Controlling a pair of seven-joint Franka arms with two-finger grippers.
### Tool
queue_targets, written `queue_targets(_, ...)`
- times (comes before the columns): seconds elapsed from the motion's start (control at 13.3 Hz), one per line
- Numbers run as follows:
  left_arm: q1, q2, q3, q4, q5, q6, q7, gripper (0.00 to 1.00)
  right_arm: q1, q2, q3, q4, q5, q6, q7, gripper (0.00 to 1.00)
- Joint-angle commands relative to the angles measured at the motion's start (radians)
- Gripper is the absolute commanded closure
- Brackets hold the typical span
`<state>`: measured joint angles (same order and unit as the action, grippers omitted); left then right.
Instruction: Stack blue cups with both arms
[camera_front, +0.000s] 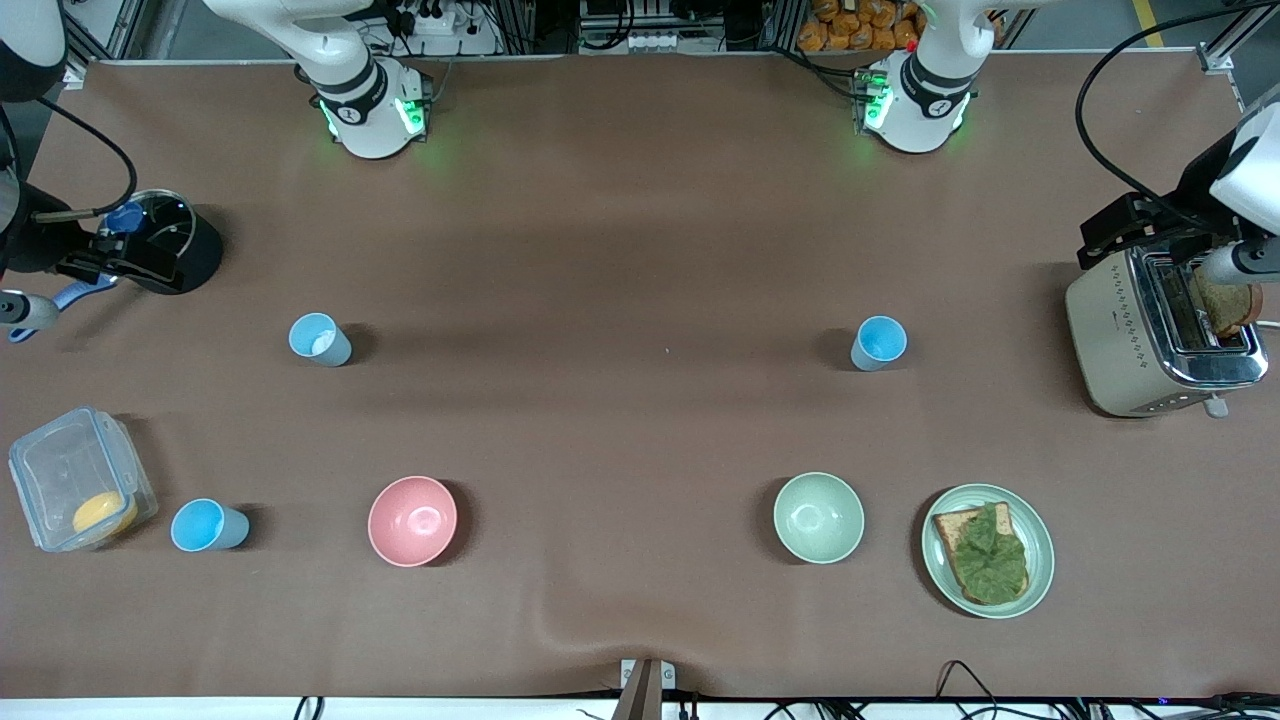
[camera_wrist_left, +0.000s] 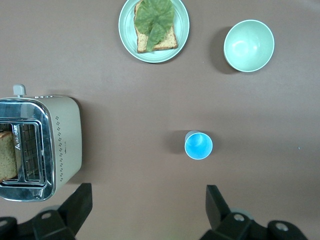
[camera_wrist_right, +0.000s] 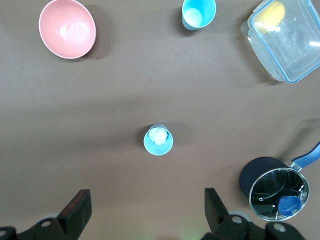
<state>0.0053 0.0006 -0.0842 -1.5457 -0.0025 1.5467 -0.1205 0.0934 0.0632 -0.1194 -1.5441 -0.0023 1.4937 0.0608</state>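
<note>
I had both arms raised and waiting above the tabletop (camera_front: 640, 250), nothing in either hand. My left gripper (camera_wrist_left: 150, 210) stood spread wide over the bare brown surface just beside the bright blue cup (camera_wrist_left: 198, 145); my right gripper (camera_wrist_right: 147, 212) stood just as wide, empty, near the paler blue cup (camera_wrist_right: 158, 140) with the white bit inside.

All three cups stood upright and well apart. The bright one sat toward my left arm's end, about midway between the edge where my bases stand and the front camera's edge, with the toaster (camera_front: 1160, 335) closer to that end's edge. The paler one sat at the same depth toward my right arm's end. A third blue cup (camera_front: 208, 526) stood close to the front camera's edge near the right arm's corner, between the clear plastic container (camera_front: 80, 480) and the pink bowl (camera_front: 412, 520). The green bowl (camera_front: 818, 517) and the plate (camera_front: 940, 570) carrying toast lay nearer the front edge at my left arm's end; a dark saucepan (camera_front: 170, 240) sat by the right arm's edge.

I judged the cups light, thin-walled plastic, smooth and tapered, likely to slip or tip if nudged. I reckoned the best hold was across the wall just under the rim, squeezed gently so the mouth would not deform before nesting.
</note>
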Motion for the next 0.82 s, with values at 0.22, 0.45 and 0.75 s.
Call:
queue_targets(0.22, 0.007, -0.014, -0.006, -0.011, -0.004, 0.018, -0.016, 0.0, -0.007, -0.019, 0.003, -0.016, -0.015, -0.004, 0.005, 0.0)
queue_targets(0.45, 0.009, -0.013, -0.006, -0.01, -0.004, 0.019, -0.016, 0.0, -0.007, -0.019, 0.003, -0.014, -0.015, -0.004, 0.004, 0.0)
queue_targets(0.75, 0.01, -0.013, -0.005, -0.01, -0.004, 0.019, -0.016, 0.0, -0.006, -0.02, 0.003, -0.014, -0.015, -0.004, 0.004, 0.0)
